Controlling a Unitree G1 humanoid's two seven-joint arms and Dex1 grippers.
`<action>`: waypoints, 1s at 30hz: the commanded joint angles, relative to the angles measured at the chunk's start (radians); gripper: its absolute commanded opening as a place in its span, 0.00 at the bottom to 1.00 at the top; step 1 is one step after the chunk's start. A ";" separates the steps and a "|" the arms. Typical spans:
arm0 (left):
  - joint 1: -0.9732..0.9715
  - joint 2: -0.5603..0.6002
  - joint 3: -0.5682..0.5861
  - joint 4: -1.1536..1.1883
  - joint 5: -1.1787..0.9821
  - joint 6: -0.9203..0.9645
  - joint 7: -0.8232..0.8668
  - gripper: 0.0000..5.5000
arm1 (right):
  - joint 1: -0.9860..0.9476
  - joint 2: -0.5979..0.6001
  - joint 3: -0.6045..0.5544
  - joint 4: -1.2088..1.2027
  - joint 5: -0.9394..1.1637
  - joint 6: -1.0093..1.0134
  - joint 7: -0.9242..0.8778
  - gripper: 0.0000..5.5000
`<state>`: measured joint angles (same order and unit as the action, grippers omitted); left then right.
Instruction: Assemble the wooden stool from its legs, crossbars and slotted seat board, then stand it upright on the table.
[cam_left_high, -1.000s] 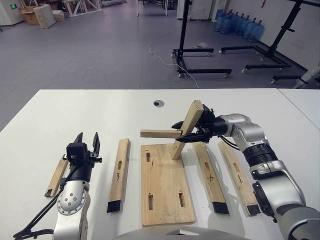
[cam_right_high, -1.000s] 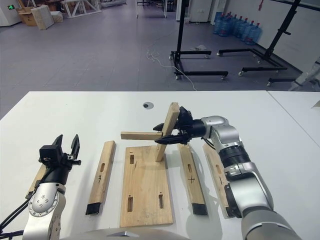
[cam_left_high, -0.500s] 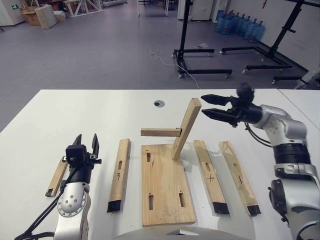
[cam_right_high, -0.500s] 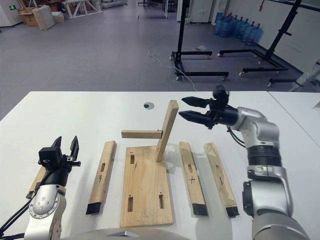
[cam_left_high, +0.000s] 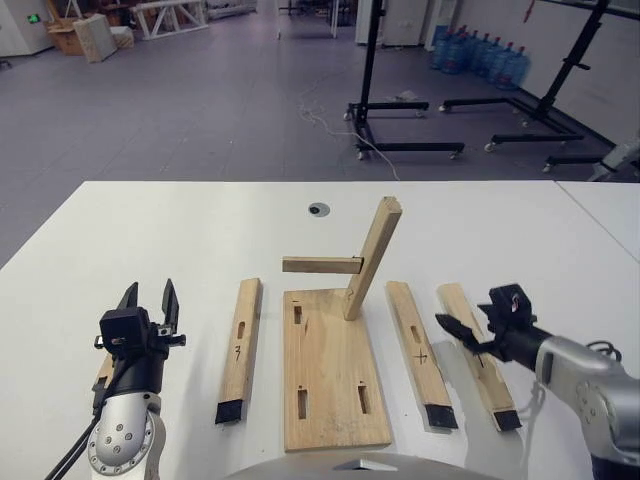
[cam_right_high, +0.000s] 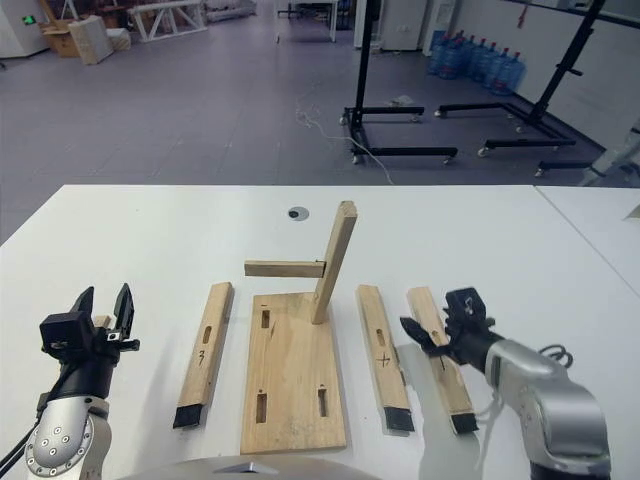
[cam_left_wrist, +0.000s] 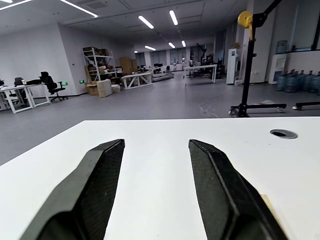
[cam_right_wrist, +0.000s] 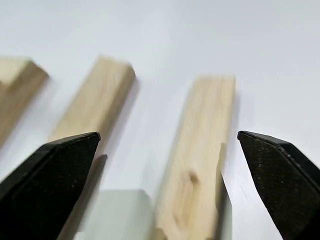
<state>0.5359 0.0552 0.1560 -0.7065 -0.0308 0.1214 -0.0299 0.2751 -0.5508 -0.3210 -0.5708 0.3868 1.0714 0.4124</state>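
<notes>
The slotted seat board (cam_left_high: 330, 385) lies flat at the table's middle front. One leg (cam_left_high: 372, 257) stands tilted in its far right slot, with a crossbar (cam_left_high: 320, 265) sticking out of it to the left. A loose leg (cam_left_high: 240, 350) lies left of the board, and two more (cam_left_high: 418, 350) (cam_left_high: 482, 372) lie to its right. My right gripper (cam_left_high: 458, 335) hovers low over the rightmost leg (cam_right_wrist: 195, 175), open, its fingertips (cam_right_wrist: 50, 170) wide to either side. My left gripper (cam_left_high: 147, 305) is open at the front left, holding nothing (cam_left_wrist: 155, 190).
A small round hole (cam_left_high: 318, 209) sits in the white table behind the parts. Black metal stands (cam_left_high: 400, 100) and water bottles (cam_left_high: 480, 45) are on the floor beyond the far edge. Bare table lies at the far left and far right.
My right gripper let go of the standing leg, swung away and dropped to the front right over the rightmost leg. The left arm drew back toward the front left. The leg stays standing.
</notes>
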 joint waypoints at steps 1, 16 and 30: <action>-0.024 0.031 -0.004 -0.050 -0.012 0.082 -0.023 0.43 | 0.086 -0.025 0.032 -0.085 -0.035 0.109 -0.056 0.92; -0.153 0.092 0.003 -0.001 -0.010 0.141 -0.057 0.43 | 0.120 0.039 0.037 0.048 0.025 0.379 -0.054 0.54; -0.260 0.080 0.053 0.086 -0.066 0.067 -0.055 0.43 | -0.252 0.156 -0.038 0.272 0.041 -0.134 -0.057 0.37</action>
<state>0.3038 0.1355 0.1936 -0.6280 -0.0418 0.1847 -0.0641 0.1048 -0.4090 -0.3202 -0.3523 0.4285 1.0188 0.3714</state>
